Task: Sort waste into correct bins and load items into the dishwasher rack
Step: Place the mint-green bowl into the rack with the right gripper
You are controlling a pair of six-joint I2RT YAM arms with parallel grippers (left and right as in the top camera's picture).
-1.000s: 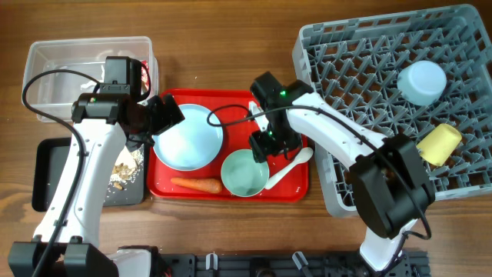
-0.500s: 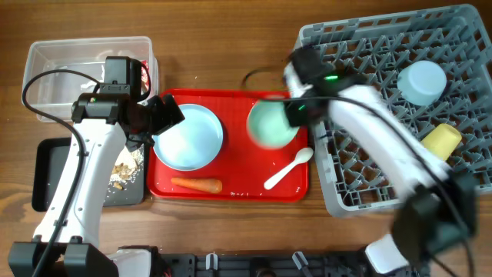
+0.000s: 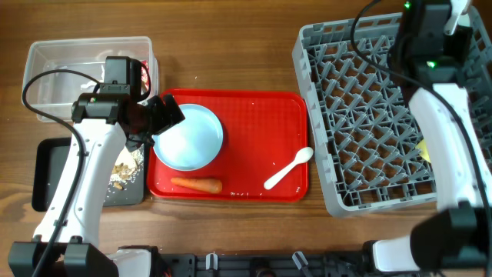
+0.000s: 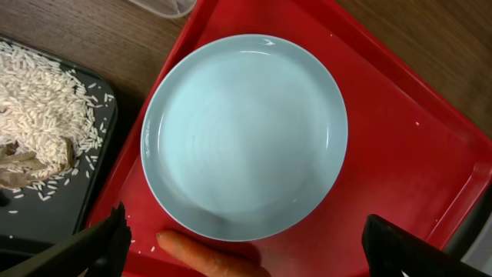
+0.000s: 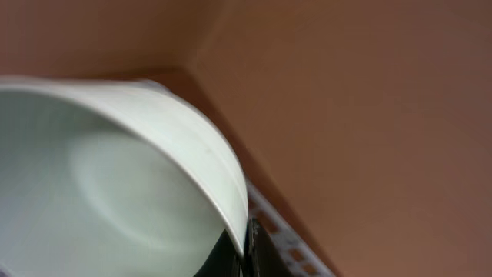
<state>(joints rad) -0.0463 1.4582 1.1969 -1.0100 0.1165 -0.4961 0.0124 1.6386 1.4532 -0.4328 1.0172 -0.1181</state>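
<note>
My left gripper hangs open over the near edge of the light blue plate, which lies on the red tray. A black finger stands at each side and nothing is between them. The orange carrot lies just below the plate, also seen as the carrot from overhead. My right gripper is shut on the rim of the mint green bowl, held tilted above the grey dishwasher rack. From overhead the right arm hides that bowl. A white spoon lies on the red tray.
The clear tub with a red wrapper stands at the back left. A black tray in front of it holds rice-like scraps. A sliver of the yellow cup shows in the rack beside the right arm.
The right gripper shut on the mint green bowl, lifted it off the red tray and carried it right and back over the rack. The left arm has not moved.
</note>
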